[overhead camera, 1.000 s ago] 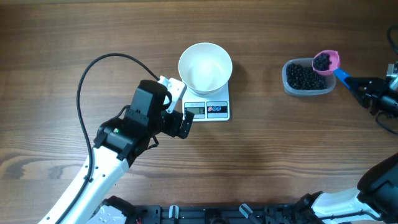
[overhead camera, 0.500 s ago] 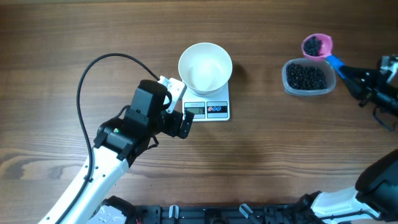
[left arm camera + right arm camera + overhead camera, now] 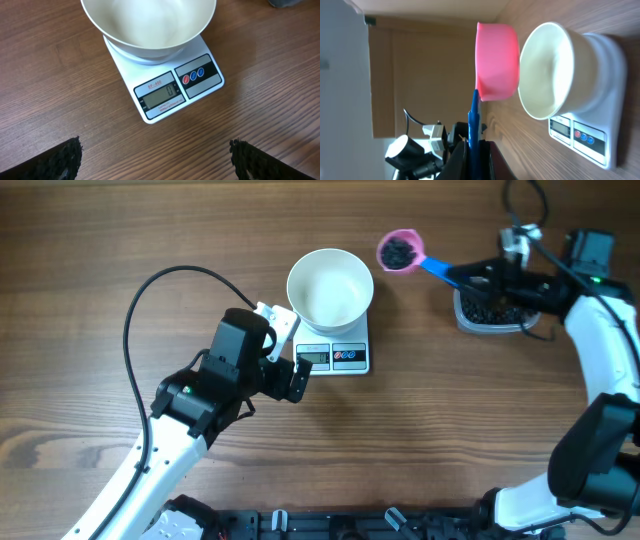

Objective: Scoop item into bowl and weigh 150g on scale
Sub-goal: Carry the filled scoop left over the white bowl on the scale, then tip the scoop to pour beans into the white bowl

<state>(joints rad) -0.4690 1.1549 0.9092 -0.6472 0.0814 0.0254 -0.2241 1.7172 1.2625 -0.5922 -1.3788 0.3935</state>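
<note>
Only the black tips of the left gripper (image 3: 157, 165) show, cut off at the bottom corners of the left wrist view. They are spread wide over the wooden table (image 3: 280, 100) and hold nothing. The left arm (image 3: 190, 410) rises from the overhead frame's lower left and stops just beside the small white scale (image 3: 345, 356), whose display (image 3: 162, 95) reads zero. The white bowl (image 3: 330, 288) stands on it, empty. Just past the bowl's upper-right rim, clear of it, hangs a pink scoop (image 3: 495, 60) filled with shiny black beans (image 3: 399, 251); the right wrist view shows only its pink wall. The right gripper (image 3: 478, 278) is pinched on the blue handle (image 3: 435, 267), and its arm stretches in from the right edge, hiding most of the clear tub (image 3: 485, 318).
</note>
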